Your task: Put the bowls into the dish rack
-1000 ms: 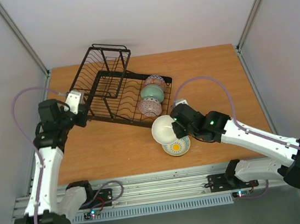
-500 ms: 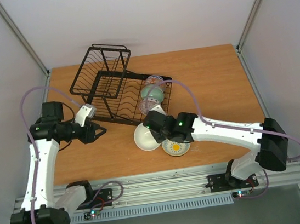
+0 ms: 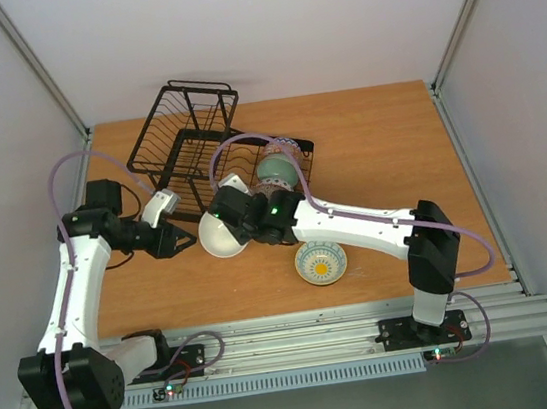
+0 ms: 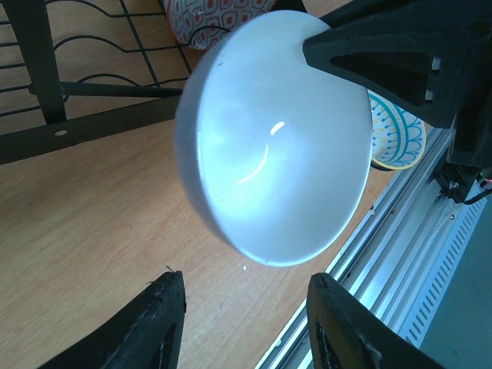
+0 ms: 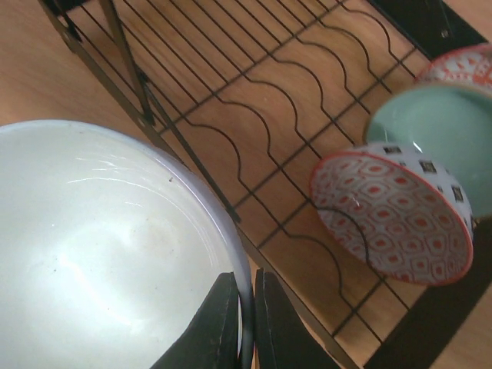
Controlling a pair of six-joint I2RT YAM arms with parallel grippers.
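Observation:
My right gripper (image 3: 231,219) (image 5: 246,298) is shut on the rim of the cream-white bowl (image 3: 218,237) (image 5: 100,254) and holds it tilted above the table, just in front of the black wire dish rack (image 3: 184,136) (image 5: 254,100). My left gripper (image 3: 181,239) (image 4: 244,280) is open, just left of the white bowl (image 4: 280,146), with nothing between its fingers. A sage green bowl (image 3: 277,171) (image 5: 438,131) and a red-and-white bowl (image 5: 392,223) stand on edge in the rack's right end. The blue-patterned bowl (image 3: 321,262) (image 4: 400,134) sits on the table.
A second red-patterned bowl (image 3: 284,148) stands behind the green one. The rack's taller basket section (image 3: 195,104) is at the far left. Bare slotted wires (image 5: 307,84) lie left of the racked bowls. The aluminium rail (image 3: 301,340) runs along the near edge.
My right arm has swung the white bowl left, from beside the blue-patterned bowl to the rack's front. My left gripper has come away from the rack's left edge, opened and dropped nearer.

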